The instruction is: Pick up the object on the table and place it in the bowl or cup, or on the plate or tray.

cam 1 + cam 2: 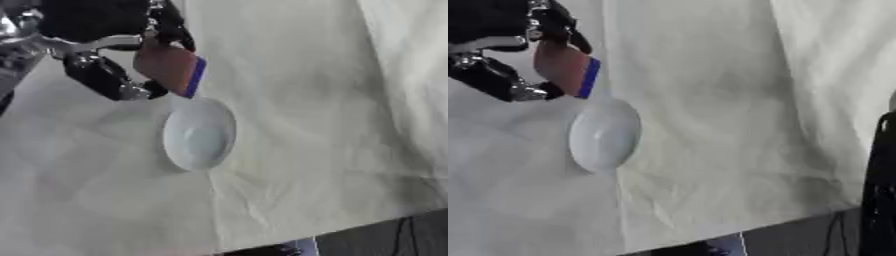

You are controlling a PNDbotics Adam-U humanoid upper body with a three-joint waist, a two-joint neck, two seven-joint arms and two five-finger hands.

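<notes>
I'm holding the brown block [166, 66] pinched in my left hand [105, 45], hovering just at the plate's [199, 134] eleven o'clock.

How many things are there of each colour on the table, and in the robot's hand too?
White: 1, the plate on the cloth.
Brown with a blue edge: 1, the flat object held in the left hand.
Total: 2 things.
</notes>
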